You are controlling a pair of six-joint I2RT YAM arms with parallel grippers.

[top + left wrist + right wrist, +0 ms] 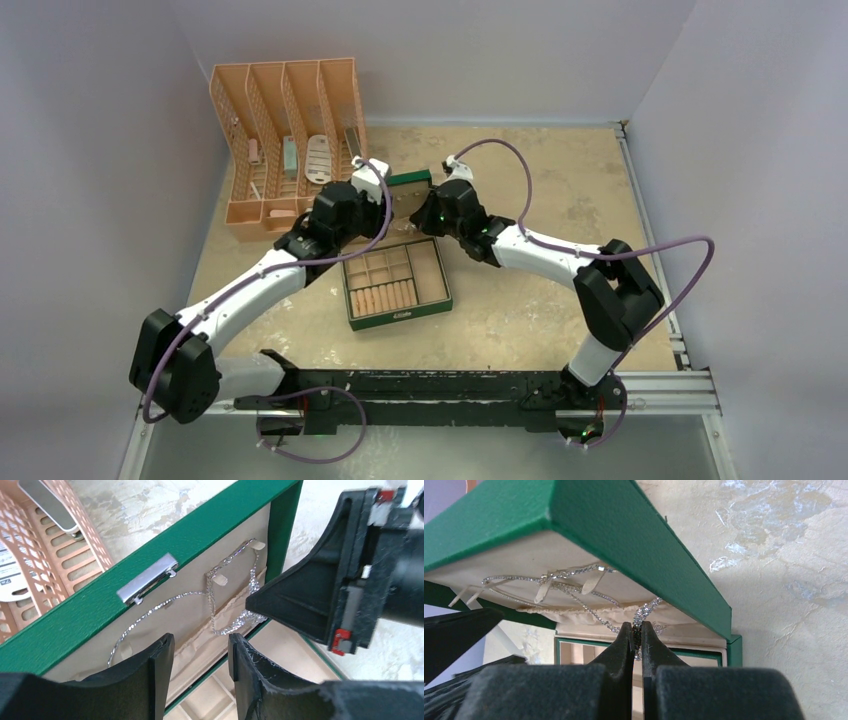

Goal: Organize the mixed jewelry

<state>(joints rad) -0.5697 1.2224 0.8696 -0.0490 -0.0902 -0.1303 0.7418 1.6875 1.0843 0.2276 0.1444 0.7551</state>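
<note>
From above, the left arm [262, 280] and the right arm [540, 250] are both reaching over the tabletop [560, 170] toward the raised lid [410, 180] of the open green box [398, 317]. The box is sitting mid-table, with an orange rack [285, 100] standing behind it at the back left. The tray's compartments are showing no jewelry that can be made out (anything that small would be lost at this distance).

In the left wrist view, the left fingers [159, 667] are hovering spread apart just below the lid's cream lining, holding nothing. The silvery chain [211, 600] is draping across that lining, looped over small tabs near the metal clasp [147, 577]. The right fingers [260, 602] are meeting its bunched lower end.

In the right wrist view, the right fingers [626, 640] are pressing together on the glittering lower end of the chain [574, 572], which is hanging from the underside of the lid [624, 535].

As a judgement, the task is partway along. The chain is already hanging in the lid, and its loose tail looks ready to be tucked or settled. No hoop or gold rings are showing in any view, so whether they are sorted cannot be told.
</note>
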